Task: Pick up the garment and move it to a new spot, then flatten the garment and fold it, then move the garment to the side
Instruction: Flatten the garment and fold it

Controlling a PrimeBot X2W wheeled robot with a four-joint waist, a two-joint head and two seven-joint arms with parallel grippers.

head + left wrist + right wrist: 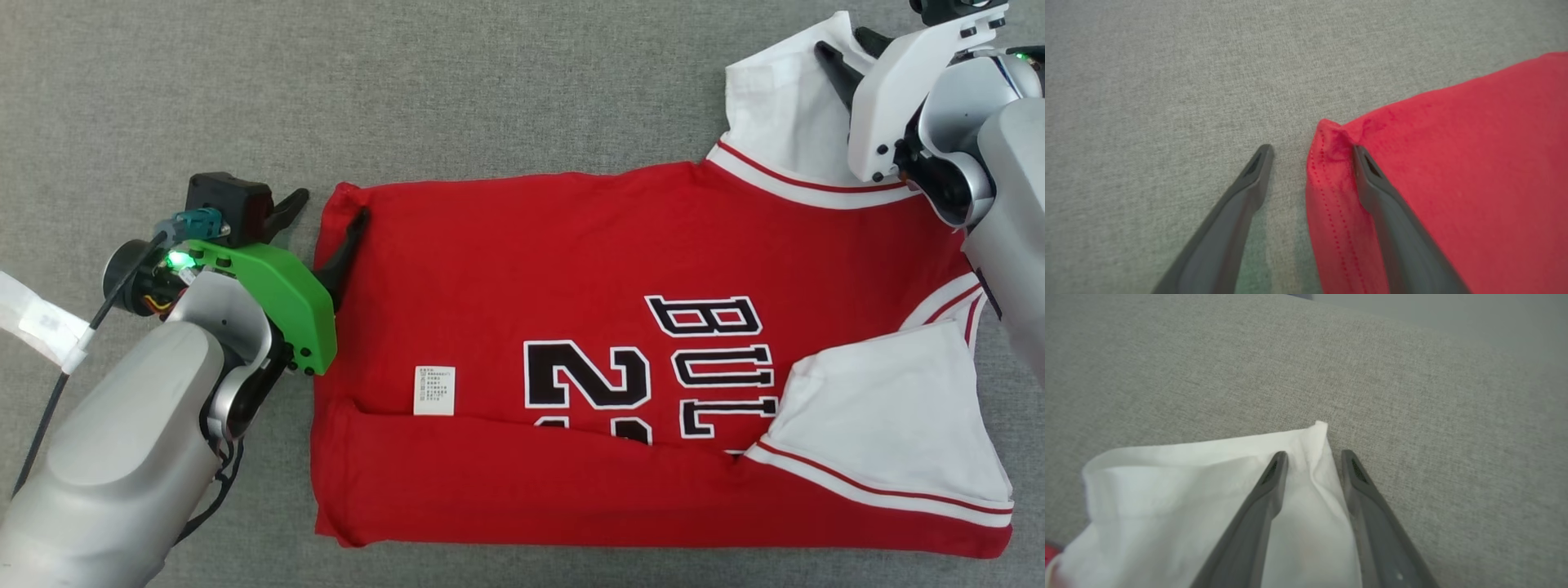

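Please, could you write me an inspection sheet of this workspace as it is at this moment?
Surface: grey woven cloth, flat, no stains seen.
Job's things: garment lies spread, near long edge folded over; one white sleeve folded on top, other sleeve spread out; small white tag showing.
Clutter: nothing seen.
Grippers: left gripper, jaws open astride the hem corner; right gripper, jaws apart astride the other sleeve's corner.
Cables: black cable with a white label strip, beside the left forearm.
Surroundings: paler plain area beyond the surface; cannot tell what.
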